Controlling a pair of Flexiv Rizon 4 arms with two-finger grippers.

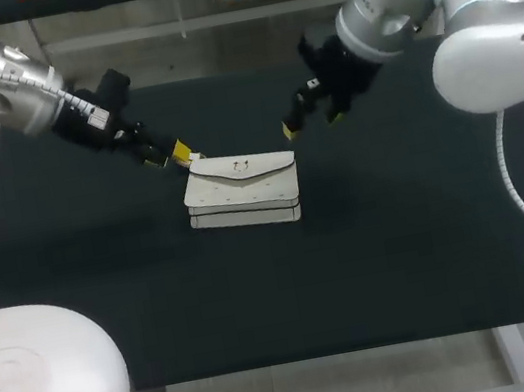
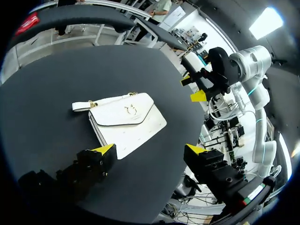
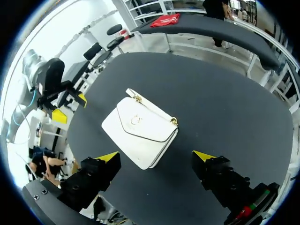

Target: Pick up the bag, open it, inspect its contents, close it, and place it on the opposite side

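Observation:
A white bag (image 1: 242, 191) with a flap and a small gold clasp lies flat in the middle of the black table, its flap shut. My left gripper (image 1: 166, 156) hovers open just behind the bag's left rear corner, touching nothing. My right gripper (image 1: 310, 123) stands open behind the bag's right rear corner, a little further off. From the left wrist, the bag (image 2: 125, 121) lies ahead of the open left gripper (image 2: 150, 149), with the right gripper (image 2: 192, 88) beyond it. Seen from the right wrist, the bag (image 3: 140, 126) with its strap lies ahead of the open right gripper (image 3: 157, 154).
The black table (image 1: 401, 232) spreads wide around the bag on both sides and in front. Nothing else lies on it.

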